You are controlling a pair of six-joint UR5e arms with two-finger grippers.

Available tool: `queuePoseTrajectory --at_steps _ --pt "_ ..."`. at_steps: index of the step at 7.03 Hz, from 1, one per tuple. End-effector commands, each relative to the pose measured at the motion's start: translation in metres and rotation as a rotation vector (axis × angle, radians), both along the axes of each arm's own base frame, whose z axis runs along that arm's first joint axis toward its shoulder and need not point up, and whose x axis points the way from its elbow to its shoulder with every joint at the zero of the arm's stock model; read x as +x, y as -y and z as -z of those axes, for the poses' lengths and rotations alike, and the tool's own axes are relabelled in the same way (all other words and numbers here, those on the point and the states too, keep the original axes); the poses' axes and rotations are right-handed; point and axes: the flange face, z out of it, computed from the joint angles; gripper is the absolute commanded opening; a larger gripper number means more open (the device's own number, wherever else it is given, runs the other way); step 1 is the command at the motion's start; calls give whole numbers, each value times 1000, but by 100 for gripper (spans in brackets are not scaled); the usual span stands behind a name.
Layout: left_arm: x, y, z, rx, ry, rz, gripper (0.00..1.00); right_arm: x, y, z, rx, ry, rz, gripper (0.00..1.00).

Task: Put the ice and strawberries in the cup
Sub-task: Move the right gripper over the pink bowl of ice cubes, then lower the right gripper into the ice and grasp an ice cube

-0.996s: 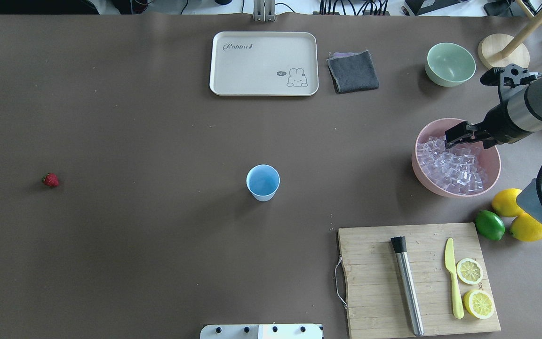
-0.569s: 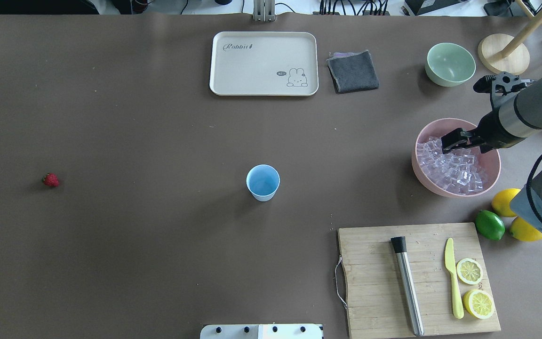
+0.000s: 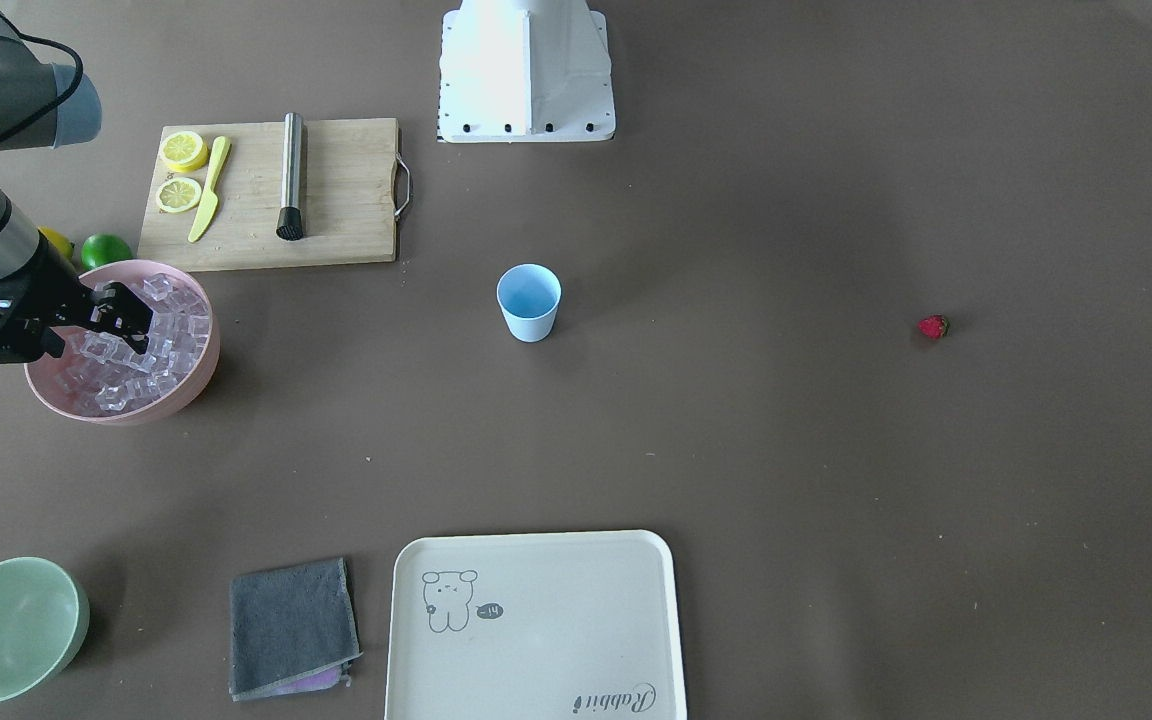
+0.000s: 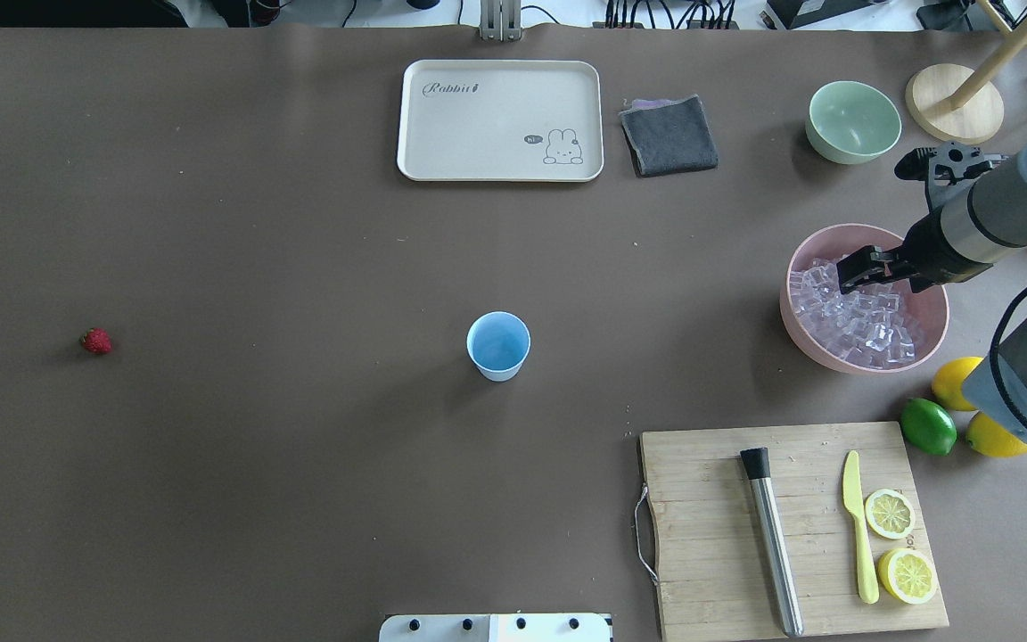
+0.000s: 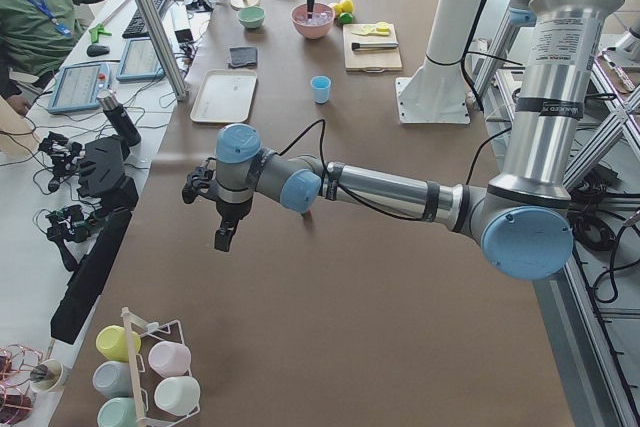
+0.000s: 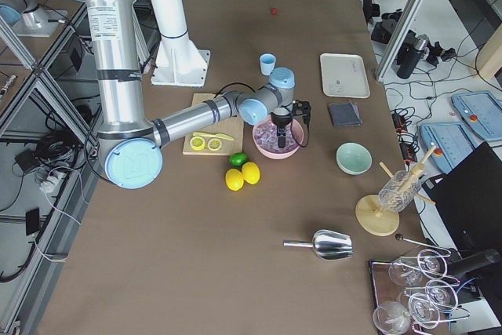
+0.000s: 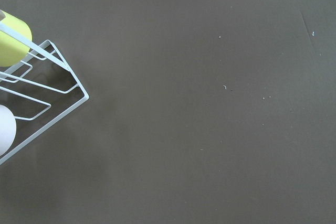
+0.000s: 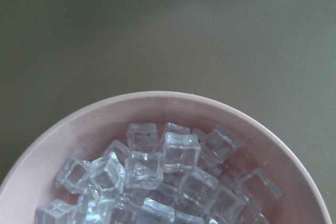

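Note:
The light-blue cup (image 4: pixel 498 346) stands upright mid-table, also in the front view (image 3: pixel 528 302). The small red strawberry (image 4: pixel 95 341) lies alone far to the left, well apart from the cup. The ice (image 4: pixel 861 325) is a heap of clear cubes in the pink bowl (image 4: pixel 787 314) at the right. My right gripper (image 4: pixel 857 270) hangs low over the bowl's far left part, just above the ice, jaws apart and empty. The right wrist view looks straight down on the ice (image 8: pixel 157 166). My left gripper (image 5: pixel 225 237) shows only in the left side view, over bare table; I cannot tell its state.
Near the bowl are a lime (image 4: pixel 928 426), two lemons (image 4: pixel 959 383) and a cutting board (image 4: pixel 710 517) with a metal muddler, a yellow knife and lemon halves. A green bowl (image 4: pixel 852 120), grey cloth (image 4: pixel 669 134) and tray (image 4: pixel 500 120) sit at the back. A cup rack (image 7: pixel 42 77) is near the left wrist.
My right gripper has moved a little down, to just above the ice. Cup and strawberry have not moved.

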Motion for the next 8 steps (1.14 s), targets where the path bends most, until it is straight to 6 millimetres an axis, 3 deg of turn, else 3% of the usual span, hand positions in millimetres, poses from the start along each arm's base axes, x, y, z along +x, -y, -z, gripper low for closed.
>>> queuePoseTrajectory --at_steps 1,5,6,7,8 --pt "1 6 1 1 1 0 98 0 0 -7 0 -19 -8 75" --pt "3 19 4 3 1 -1 98 -3 -1 -12 0 -34 -6 75" --pt "3 19 4 4 2 -2 98 -6 -2 -10 3 -33 -3 65" --pt "3 19 4 4 2 -2 98 -13 -4 -9 13 -38 11 48" --pt "3 19 4 4 2 -2 98 -17 -5 -8 22 -40 19 21"
